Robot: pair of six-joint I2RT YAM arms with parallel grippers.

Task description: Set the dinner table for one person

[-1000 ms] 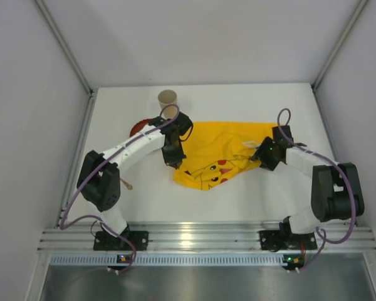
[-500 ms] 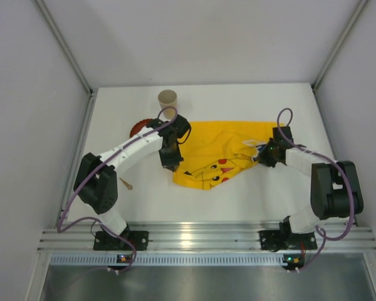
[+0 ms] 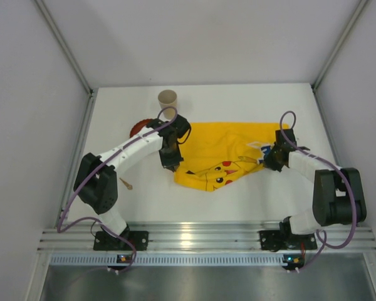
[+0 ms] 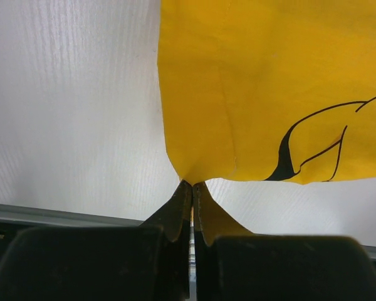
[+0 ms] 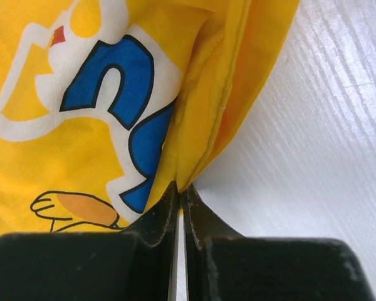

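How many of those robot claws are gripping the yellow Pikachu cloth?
2. The left end effector is shut on the yellow cloth's left edge; the right end effector is shut on its right edge. Both arms show fully, so none is hidden.

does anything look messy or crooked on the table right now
Yes, the yellow cloth lies crooked and rumpled, not spread flat: its near edge sags to a point and its right side is bunched in folds. The left gripper and right gripper each pinch an edge.
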